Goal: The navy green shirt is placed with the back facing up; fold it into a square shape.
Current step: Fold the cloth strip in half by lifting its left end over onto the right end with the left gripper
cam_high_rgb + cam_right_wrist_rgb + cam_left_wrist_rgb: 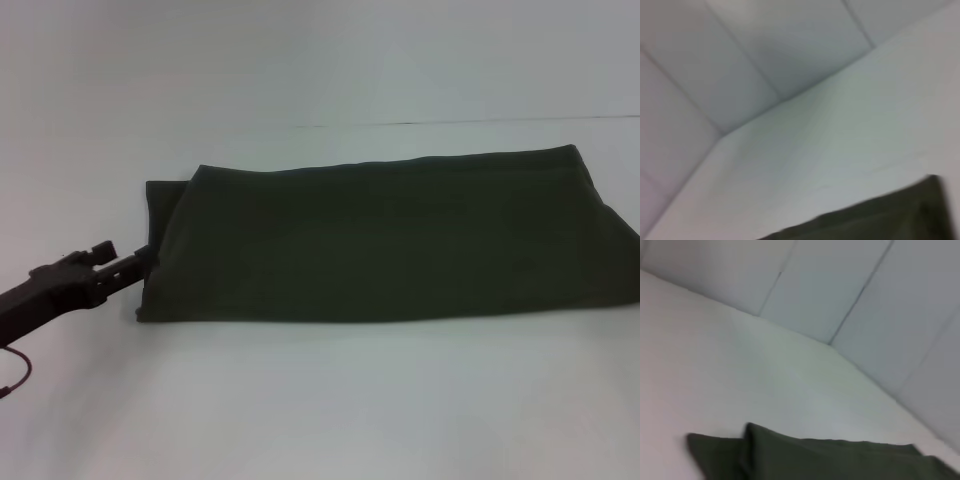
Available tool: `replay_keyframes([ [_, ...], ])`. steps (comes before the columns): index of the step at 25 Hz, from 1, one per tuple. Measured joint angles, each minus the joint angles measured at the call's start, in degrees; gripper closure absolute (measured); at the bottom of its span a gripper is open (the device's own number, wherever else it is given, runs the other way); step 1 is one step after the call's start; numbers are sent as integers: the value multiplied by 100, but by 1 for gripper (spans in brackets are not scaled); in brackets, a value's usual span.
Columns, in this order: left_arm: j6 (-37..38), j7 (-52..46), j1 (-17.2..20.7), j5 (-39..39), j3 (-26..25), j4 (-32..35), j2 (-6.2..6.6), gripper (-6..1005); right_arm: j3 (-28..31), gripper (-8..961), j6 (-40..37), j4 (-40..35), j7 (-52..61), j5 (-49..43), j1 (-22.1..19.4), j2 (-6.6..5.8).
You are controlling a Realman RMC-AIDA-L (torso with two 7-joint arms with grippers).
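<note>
Folding is partway done: the navy green shirt (390, 240) lies as a long strip. The left gripper (143, 258) is open above its left edge. Next, fold across.

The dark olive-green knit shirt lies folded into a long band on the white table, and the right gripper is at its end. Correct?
Not quite: the left gripper is at the end of the dark olive-green knit shirt, as the head view shows. The shirt does lie folded in a long band on the white table.

Even, diffuse lighting; soft shadow under the dark olive knit shirt (390, 240); both wrist views blurred (right worse).
</note>
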Motion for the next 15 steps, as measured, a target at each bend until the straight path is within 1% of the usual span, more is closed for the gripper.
replay_keyframes([
  [5,685,-686,10,56,7,3,104,161,-54,201,-154,56,-60,-22,236,10],
  [6,685,-686,10,56,7,3,104,161,-77,186,-135,72,-62,-29,282,15],
  [8,811,-1181,9,159,18,-32,158,161,-124,131,-75,88,-62,-33,366,29],
  [11,838,-1442,4,271,21,-32,163,161,-174,49,32,90,-64,-33,438,40],
  [15,917,-1908,-22,499,22,-29,166,162,-189,52,89,91,-69,-33,497,48],
])
